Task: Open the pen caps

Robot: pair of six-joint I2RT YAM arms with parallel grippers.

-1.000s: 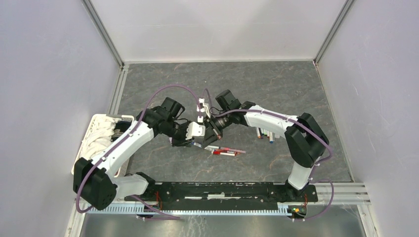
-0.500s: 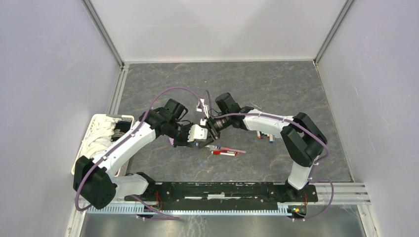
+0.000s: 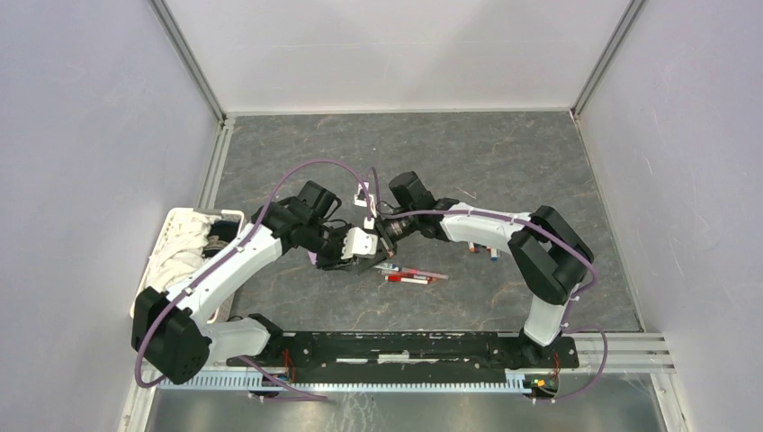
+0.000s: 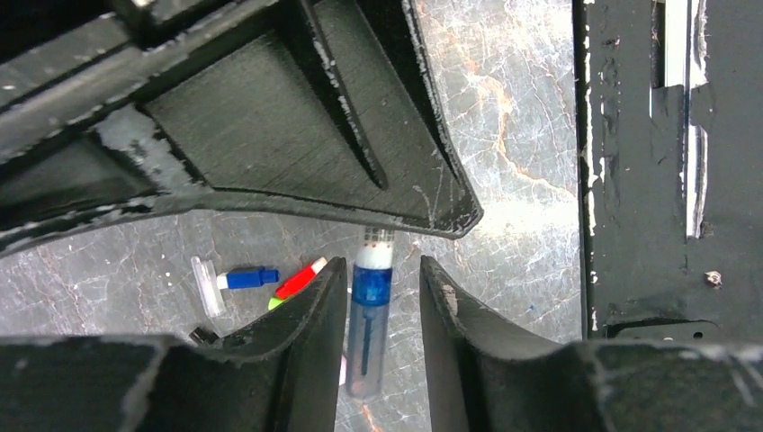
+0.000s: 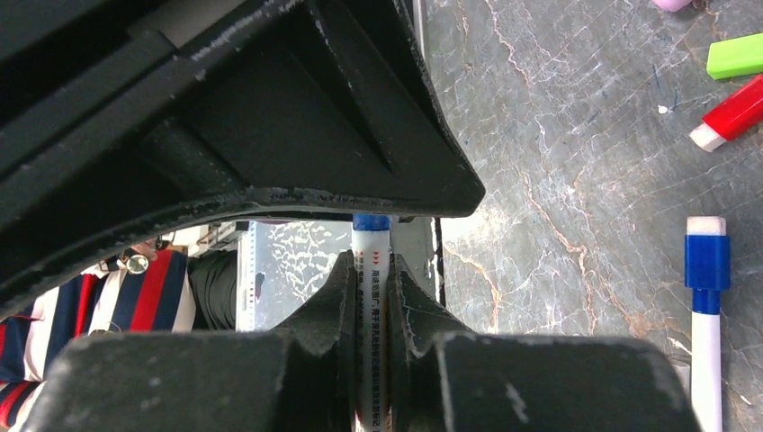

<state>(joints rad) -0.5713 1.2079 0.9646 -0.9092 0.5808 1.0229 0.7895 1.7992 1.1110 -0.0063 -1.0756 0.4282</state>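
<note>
Moved: the right wrist has shifted a little left and toward the near edge over the last second, and the right forearm now reaches further across. The grippers meet nose to nose above the grey marbled table top (image 3: pixel 504 162).
Right gripper (image 5: pixel 371 263): clenched on the thin white pen barrel with small printed text (image 5: pixel 370 297), just behind its blue collar.
Left gripper (image 4: pixel 382 270): jaws stand apart on either side of the long clear plastic cap (image 4: pixel 370 290). A clear gap shows on one side, so it has no hold on the cap.
Task's thing: the pen hangs in the air between the two grippers, with the cap end pointing into the left one. From the left wrist view the cap looks still seated on the barrel.
Meaning: probably a released grip with the cap not yet off. The left jaws likely need to close squarely on the cap before any pull.
Loose on the table: a blue-capped white pen (image 5: pixel 706 297), a red-ended pen (image 5: pixel 733 112) and a flat green cap (image 5: pixel 736 56) lie near each other.
Risk: the slim barrel could slide in the right grip during the pull.
</note>
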